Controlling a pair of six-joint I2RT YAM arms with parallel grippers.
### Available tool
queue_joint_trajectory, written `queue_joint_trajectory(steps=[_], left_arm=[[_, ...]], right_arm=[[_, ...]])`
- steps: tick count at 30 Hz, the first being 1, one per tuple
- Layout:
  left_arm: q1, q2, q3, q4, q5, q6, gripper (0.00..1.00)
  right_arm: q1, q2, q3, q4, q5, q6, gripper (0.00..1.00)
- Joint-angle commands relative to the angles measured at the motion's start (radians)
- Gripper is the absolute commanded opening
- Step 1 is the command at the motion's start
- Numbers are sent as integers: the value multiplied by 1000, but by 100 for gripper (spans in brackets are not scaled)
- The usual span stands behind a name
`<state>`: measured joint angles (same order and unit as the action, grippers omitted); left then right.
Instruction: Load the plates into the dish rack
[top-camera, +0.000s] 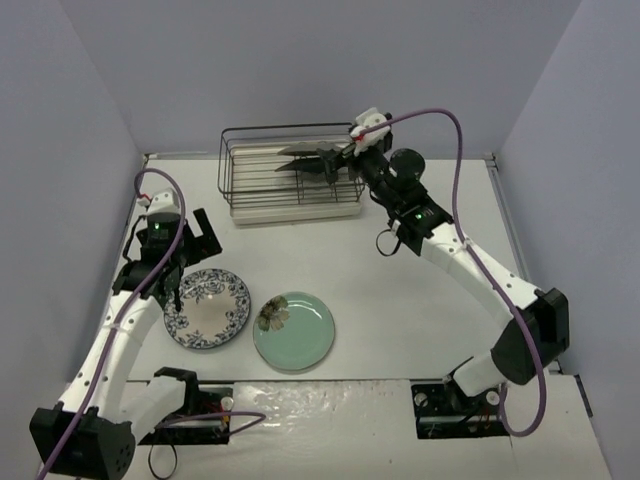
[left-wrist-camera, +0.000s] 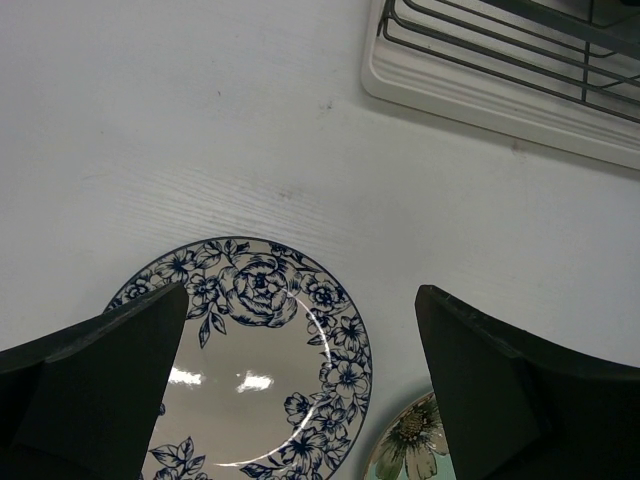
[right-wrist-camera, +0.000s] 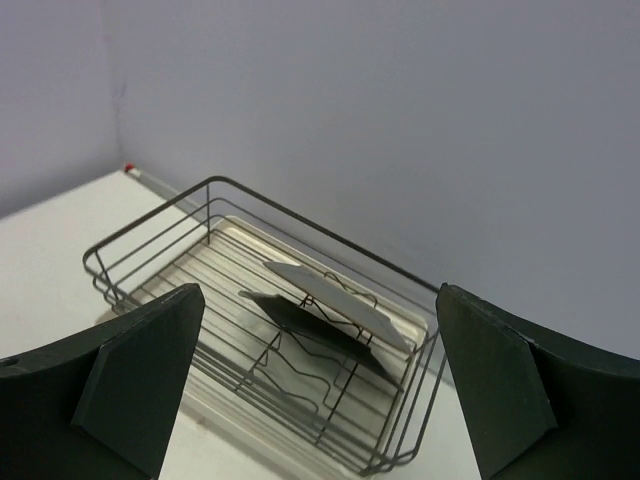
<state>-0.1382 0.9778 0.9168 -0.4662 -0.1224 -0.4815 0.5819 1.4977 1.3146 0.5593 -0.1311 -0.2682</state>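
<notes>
The black wire dish rack (top-camera: 236, 180) with its cream tray stands at the back of the table. Two plates lean tilted on its dividers: a grey one (right-wrist-camera: 340, 295) over a dark teal one (right-wrist-camera: 320, 332). My right gripper (right-wrist-camera: 320, 385) hovers open by the rack's right end (top-camera: 340, 160), nothing between its fingers. On the table at front left lie the white plate with a blue floral rim (top-camera: 207, 308) and the mint-green flower plate (top-camera: 294, 331). My left gripper (left-wrist-camera: 300, 390) stands open above the white plate's (left-wrist-camera: 250, 380) far edge, holding nothing (top-camera: 187, 260).
Grey walls close in the table on the left, back and right. The rack's cream tray corner (left-wrist-camera: 470, 90) shows at the upper right of the left wrist view. A purple cable (top-camera: 455, 150) loops over the right arm.
</notes>
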Motion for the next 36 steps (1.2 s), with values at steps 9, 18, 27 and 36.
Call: queue_joint_trajectory(steps=[9, 18, 27, 36], left_arm=[[-6, -49, -31, 57, 72, -53, 97], [-7, -59, -80, 80, 144, -106, 97], [-192, 51, -206, 195, 365, -210, 97], [-268, 27, -216, 135, 292, -185, 97]], right_arm=[[-57, -253, -170, -11, 322, 504, 100], [-57, -230, -121, -305, 266, 638, 100], [-38, -181, -316, -404, -63, 767, 100], [114, -85, -424, -359, -218, 781, 100]])
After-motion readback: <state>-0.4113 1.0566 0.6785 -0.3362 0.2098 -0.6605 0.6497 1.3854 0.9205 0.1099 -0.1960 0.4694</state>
